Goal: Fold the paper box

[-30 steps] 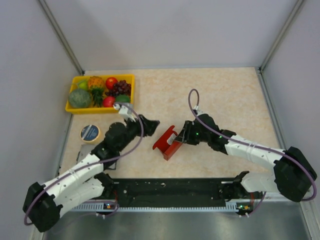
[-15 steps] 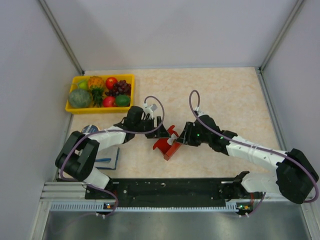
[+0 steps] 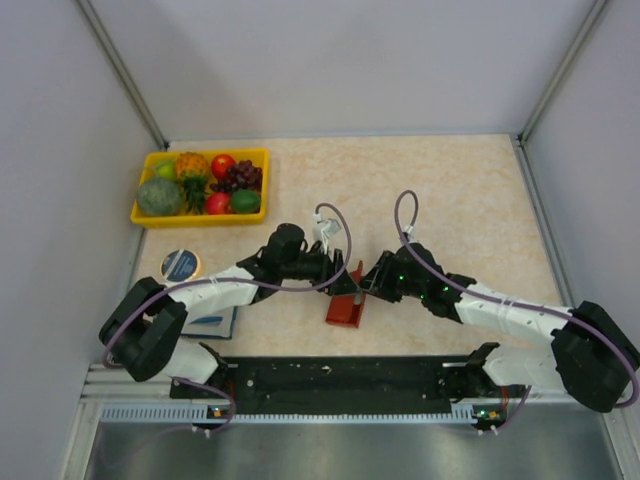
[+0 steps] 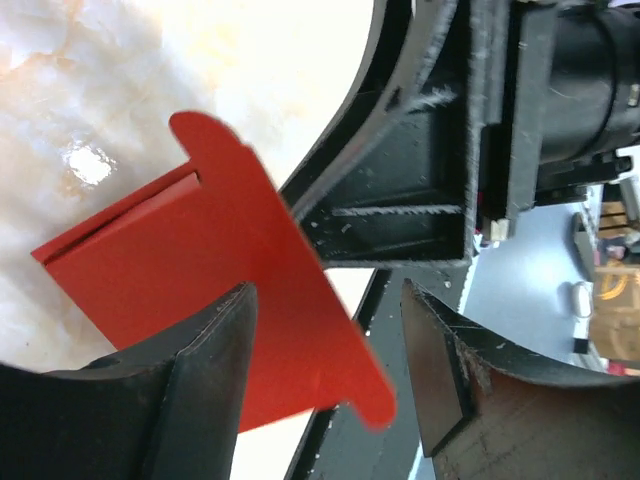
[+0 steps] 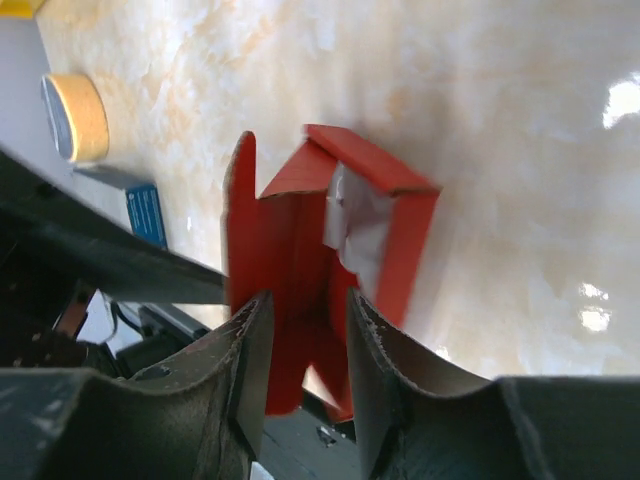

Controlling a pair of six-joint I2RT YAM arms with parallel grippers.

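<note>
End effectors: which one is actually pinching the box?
The right end effector: closed on a flap of the box. The left end effector stands open, a flap loose in its gap.

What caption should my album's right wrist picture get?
The right hand holds the half-folded red paper box by one flap.

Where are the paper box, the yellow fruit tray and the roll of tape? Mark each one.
paper box (image 3: pixel 344 312): top external view, on its flat red near panel.
yellow fruit tray (image 3: pixel 200 220): top external view, on its near wall.
roll of tape (image 3: pixel 181 265): top external view, on its blue top face.
</note>
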